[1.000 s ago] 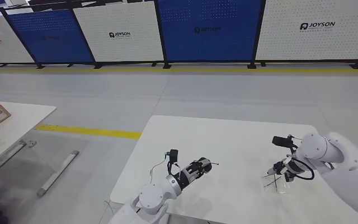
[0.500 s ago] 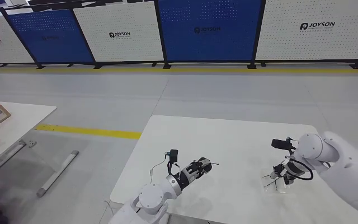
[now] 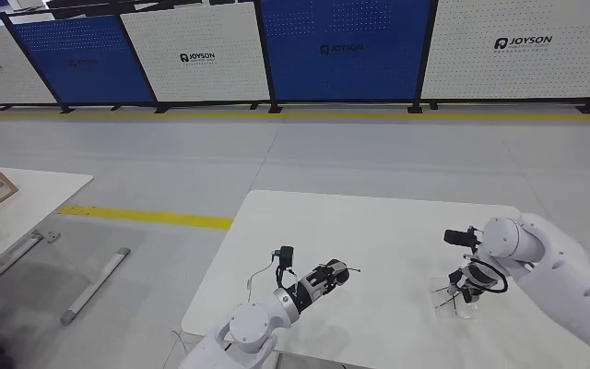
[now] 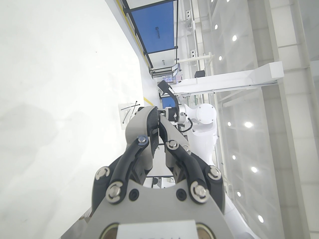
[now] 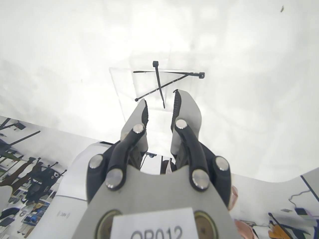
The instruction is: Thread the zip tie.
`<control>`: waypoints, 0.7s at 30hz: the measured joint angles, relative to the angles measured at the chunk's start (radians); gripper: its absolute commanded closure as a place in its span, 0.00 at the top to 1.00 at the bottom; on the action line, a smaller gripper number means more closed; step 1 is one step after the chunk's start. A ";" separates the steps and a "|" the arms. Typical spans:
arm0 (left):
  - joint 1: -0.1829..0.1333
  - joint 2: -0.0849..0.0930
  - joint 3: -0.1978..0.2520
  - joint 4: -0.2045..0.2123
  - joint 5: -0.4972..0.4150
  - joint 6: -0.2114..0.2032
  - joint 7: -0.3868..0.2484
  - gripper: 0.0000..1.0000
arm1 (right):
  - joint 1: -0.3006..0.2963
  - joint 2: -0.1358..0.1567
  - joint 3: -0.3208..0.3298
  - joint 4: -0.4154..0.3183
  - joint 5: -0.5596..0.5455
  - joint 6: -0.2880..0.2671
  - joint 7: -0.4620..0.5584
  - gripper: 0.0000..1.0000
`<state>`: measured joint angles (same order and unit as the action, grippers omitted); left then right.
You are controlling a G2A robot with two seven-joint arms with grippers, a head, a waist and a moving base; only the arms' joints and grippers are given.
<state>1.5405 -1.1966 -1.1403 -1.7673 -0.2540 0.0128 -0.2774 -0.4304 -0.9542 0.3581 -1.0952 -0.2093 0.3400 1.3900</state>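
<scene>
- Right gripper (image 5: 160,96) has its jaws apart and holds nothing. It hangs just above the clear tray (image 5: 119,88).
- Zip ties (image 5: 159,83), black, lie crossed over each other in that tray, near the table's right front edge; one tip lies between the open fingertips.
- Left gripper (image 3: 336,271) is high over the left front of the white table (image 3: 387,221). Its pads (image 4: 152,123) are pressed together, and a thin black strip (image 3: 354,270) pokes out of the tip.
- Blue and white pegboard panels (image 3: 341,46) stand far behind.
</scene>
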 measured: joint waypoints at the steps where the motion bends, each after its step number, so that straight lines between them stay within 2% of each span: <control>1: 0.000 0.000 0.000 0.000 0.000 0.000 0.000 0.00 | 0.004 -0.007 -0.008 0.009 0.002 0.000 0.000 0.21; 4: 0.000 0.000 0.000 0.000 0.000 0.000 0.000 0.00 | 0.015 -0.023 -0.027 0.032 0.008 0.000 0.000 0.18; 6: 0.000 0.000 0.000 0.000 0.000 0.000 0.000 0.00 | 0.022 -0.032 -0.037 0.047 0.013 0.000 0.000 0.22; 12: 0.000 0.000 0.000 0.000 0.000 0.000 0.000 0.00 | 0.040 -0.057 -0.063 0.096 0.028 0.000 0.000 0.24; 21: 0.000 0.000 0.000 0.000 0.000 0.000 0.000 0.00 | 0.058 -0.091 -0.092 0.154 0.037 0.000 0.000 0.13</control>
<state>1.5405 -1.1966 -1.1403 -1.7673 -0.2540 0.0128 -0.2774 -0.3728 -1.0456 0.2665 -0.9410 -0.1719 0.3400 1.3900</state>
